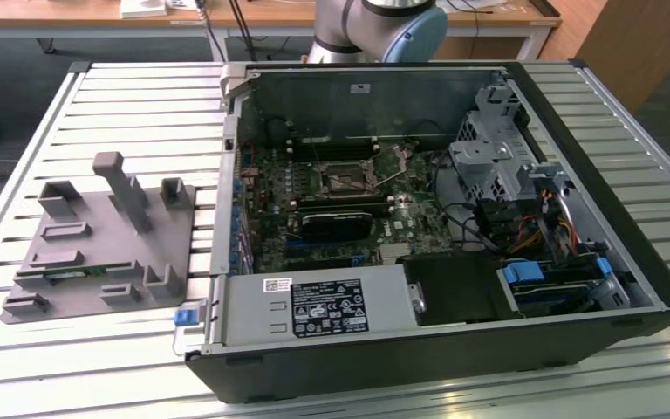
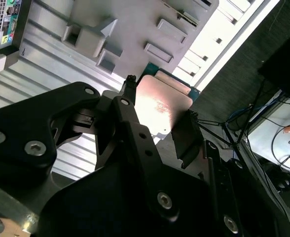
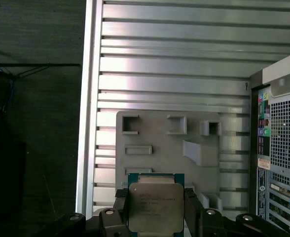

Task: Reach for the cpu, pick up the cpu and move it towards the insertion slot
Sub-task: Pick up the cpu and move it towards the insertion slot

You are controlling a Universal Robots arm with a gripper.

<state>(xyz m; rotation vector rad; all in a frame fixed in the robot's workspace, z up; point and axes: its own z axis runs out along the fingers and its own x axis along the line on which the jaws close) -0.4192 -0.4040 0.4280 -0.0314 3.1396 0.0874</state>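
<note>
In both wrist views my gripper (image 3: 155,213) (image 2: 157,118) is shut on the cpu (image 3: 154,207) (image 2: 161,104), a flat square chip with a pale metal top and a green edge. One black finger (image 3: 119,208) presses on each side of it. The chip hangs above the grey plastic holder (image 3: 169,148) (image 2: 130,29), near one of its edges. In the exterior view the holder (image 1: 91,244) lies on the slatted table at that view's left. The insertion slot (image 1: 344,181), a dark square in a silver bracket, sits on the motherboard inside the open case.
The open computer case (image 1: 614,209) stands to the exterior view's right of the holder, its rear panel (image 3: 283,138) close by. A black card (image 1: 335,223) lies below the slot, and a power supply (image 1: 317,307) and drive cage (image 1: 492,166) fill other parts. A green memory stick (image 1: 73,272) rests in the holder.
</note>
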